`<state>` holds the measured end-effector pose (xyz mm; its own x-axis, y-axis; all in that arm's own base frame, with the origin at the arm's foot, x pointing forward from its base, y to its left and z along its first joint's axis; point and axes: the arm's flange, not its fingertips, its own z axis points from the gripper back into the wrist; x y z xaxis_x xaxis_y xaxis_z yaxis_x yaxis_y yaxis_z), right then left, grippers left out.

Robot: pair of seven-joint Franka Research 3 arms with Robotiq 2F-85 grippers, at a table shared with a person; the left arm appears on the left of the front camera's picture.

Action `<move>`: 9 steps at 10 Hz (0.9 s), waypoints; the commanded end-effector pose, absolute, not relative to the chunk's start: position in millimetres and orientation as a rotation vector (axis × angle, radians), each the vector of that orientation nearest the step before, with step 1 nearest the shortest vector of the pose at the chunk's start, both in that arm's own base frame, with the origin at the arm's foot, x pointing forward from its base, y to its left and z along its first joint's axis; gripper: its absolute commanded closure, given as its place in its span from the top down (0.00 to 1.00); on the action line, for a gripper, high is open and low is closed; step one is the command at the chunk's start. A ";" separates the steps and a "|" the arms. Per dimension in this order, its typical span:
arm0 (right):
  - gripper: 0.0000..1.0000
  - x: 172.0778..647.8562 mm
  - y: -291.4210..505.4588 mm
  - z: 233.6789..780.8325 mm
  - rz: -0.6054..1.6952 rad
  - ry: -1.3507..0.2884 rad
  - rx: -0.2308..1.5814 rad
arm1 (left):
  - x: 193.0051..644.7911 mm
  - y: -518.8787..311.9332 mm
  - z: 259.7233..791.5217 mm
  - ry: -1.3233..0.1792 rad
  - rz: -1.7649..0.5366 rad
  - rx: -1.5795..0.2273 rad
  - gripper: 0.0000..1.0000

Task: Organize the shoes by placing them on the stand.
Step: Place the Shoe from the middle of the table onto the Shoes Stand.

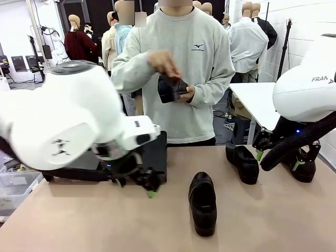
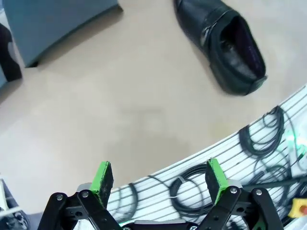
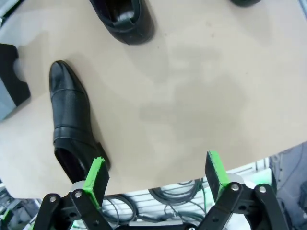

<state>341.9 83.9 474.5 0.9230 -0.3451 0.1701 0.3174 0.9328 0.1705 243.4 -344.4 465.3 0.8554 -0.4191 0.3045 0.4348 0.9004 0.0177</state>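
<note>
The table (image 1: 79,226) is carrying black shoes, among them the middle shoe (image 1: 202,202) and the right shoe (image 1: 242,163). The person (image 1: 184,63) at the far side is holding another shoe (image 1: 169,88) in one hand. The left gripper (image 2: 158,167) and the right gripper (image 3: 154,163) are hanging wide open, empty.

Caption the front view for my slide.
A person across the table holds one black shoe; other shoes lie on it between the white robot arms.
</note>
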 end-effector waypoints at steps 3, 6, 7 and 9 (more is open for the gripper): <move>1.00 341.8 82.4 474.9 -0.340 -0.197 0.143 | 277.3 -409.3 455.9 -0.267 -0.306 0.034 1.00; 1.00 341.8 82.4 474.9 -0.340 -0.197 0.143 | 293.1 -437.0 445.1 -0.127 -0.239 -0.059 1.00; 1.00 341.8 82.4 474.9 -0.340 -0.197 0.143 | 297.0 -444.7 440.8 -0.116 -0.207 -0.084 1.00; 1.00 341.8 82.4 474.9 -0.340 -0.197 0.143 | 291.7 -429.7 437.9 -0.152 -0.259 -0.047 1.00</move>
<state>341.8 83.1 475.1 0.9220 -0.3472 0.1715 0.3193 0.9322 0.1706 299.5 -439.8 430.9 0.9660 -0.2287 0.1207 0.2366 0.9700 -0.0553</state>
